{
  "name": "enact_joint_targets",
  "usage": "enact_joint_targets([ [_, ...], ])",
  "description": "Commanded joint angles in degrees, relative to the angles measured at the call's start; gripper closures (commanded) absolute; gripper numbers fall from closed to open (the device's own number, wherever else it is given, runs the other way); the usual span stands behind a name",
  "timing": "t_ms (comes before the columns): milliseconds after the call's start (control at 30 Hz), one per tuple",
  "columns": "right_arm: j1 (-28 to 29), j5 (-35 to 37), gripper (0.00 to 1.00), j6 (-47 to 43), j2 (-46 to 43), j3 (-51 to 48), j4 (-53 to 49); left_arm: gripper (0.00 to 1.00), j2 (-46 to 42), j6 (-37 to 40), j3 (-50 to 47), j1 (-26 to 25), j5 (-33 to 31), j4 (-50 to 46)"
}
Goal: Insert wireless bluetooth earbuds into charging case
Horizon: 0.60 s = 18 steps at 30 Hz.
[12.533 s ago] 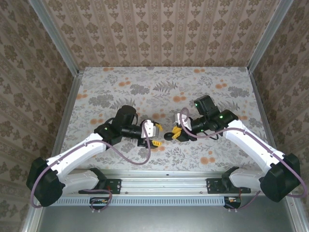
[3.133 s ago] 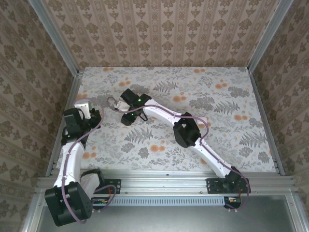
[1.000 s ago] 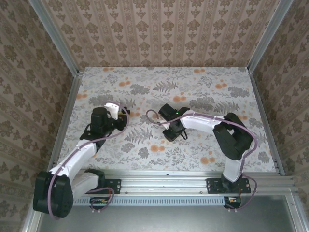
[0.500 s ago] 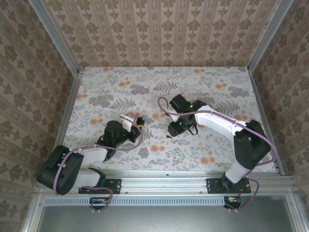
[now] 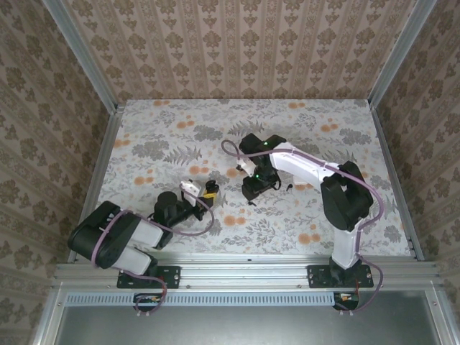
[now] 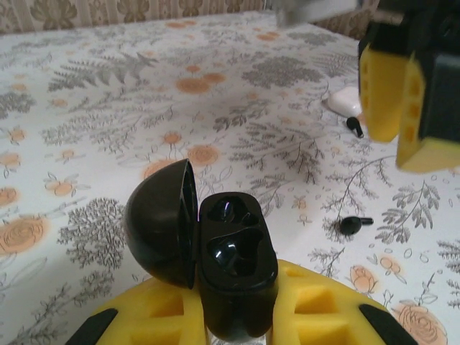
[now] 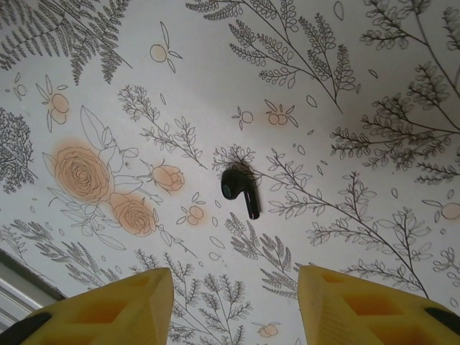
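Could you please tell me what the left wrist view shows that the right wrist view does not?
Left wrist, not right: the open black charging case gripped in the left claw, and a small white object farther off. Right wrist, not left: the right claw's open, empty gap above the floral table. Shared: a black earbud lying loose on that table.

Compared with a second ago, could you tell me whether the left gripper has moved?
Yes. The left gripper has shifted right, away from the left side rail, and toward the front rail.
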Motion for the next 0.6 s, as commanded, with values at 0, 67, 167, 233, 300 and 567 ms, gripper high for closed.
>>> enact_joint_targets([
  [0, 0.44, 1.15, 0.50, -1.16, 3.20, 4.02, -4.46, 0.96, -1.98, 1.23, -1.00, -0.40, -1.28, 3.65],
  [67, 0.53, 1.30, 0.50, -1.32, 5.22, 5.62, -5.69, 0.96, -3.77, 1.30, -1.53, -0.40, -2.42, 2.42],
  [167, 0.83, 0.91, 0.51, -1.51, 7.68, 7.56, -6.73, 0.96, -7.92, 2.21, -2.35, -0.38, -4.05, -1.44],
  [233, 1.21, 0.36, 0.53, -1.85, 8.86, 8.35, -6.95, 0.96, -11.70, 3.42, -2.67, -0.40, -5.39, -5.57],
  [300, 1.41, 0.24, 0.54, -1.91, 9.88, 8.69, -7.06, 0.96, -16.50, 4.78, -3.06, -0.40, -6.49, -10.54],
  [567, 2.53, 1.96, 0.57, -2.06, 12.80, 8.85, -7.07, 0.96, -35.95, 6.24, -4.89, -0.22, -9.77, -27.02],
])
